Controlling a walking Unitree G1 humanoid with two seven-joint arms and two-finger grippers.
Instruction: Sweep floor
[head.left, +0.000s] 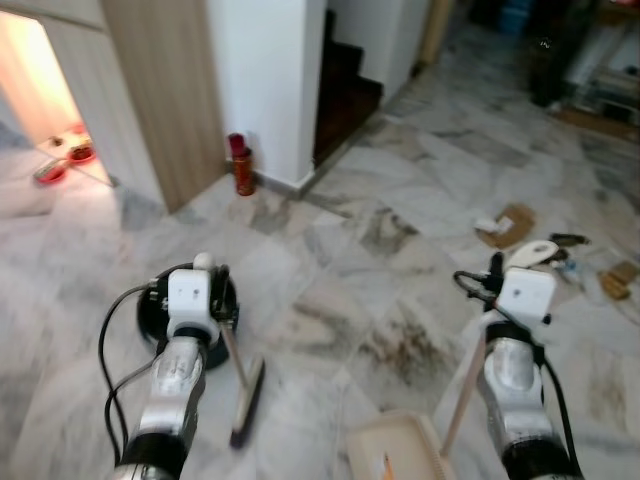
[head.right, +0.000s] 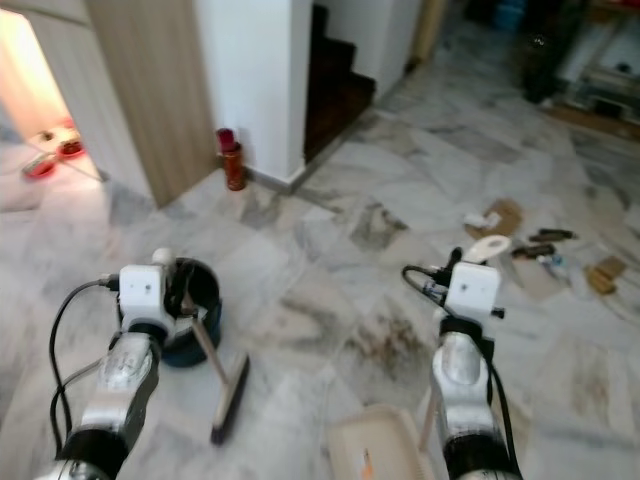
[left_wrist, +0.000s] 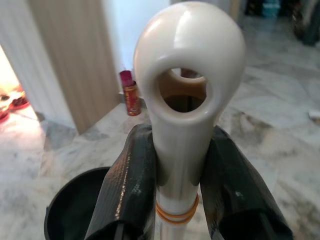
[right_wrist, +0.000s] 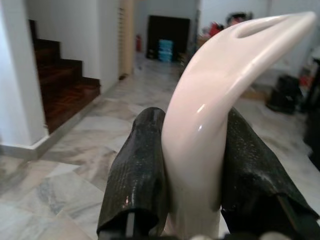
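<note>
- Left gripper (left_wrist: 177, 195): fingers (left_wrist: 127, 190) closed on the cream handle of the broom (head.left: 240, 385), just below its hanging loop; a held-high grip that likely lets the dark brush head trail on the floor beside the robot's left side.
- Right gripper (right_wrist: 192, 185): fingers (right_wrist: 140, 175) clamped on the curved cream handle of the dustpan (head.left: 400, 445); its pan rested low on the marble floor (head.left: 330, 300) near the robot's feet, apparently kept ready to receive sweepings.
- Black bin (head.right: 190, 315): stood on the floor just behind the left gripper, probably for emptying the pan.
- Litter (head.left: 520, 235): cardboard scraps and small pieces lay scattered ahead and to the right, well apart from the broom head; the sweeping target, judged not yet reached.
- Red canister (head.left: 241, 165): upright at the foot of the white wall by the stairs.
- Writing: no brand or label legible anywhere.
</note>
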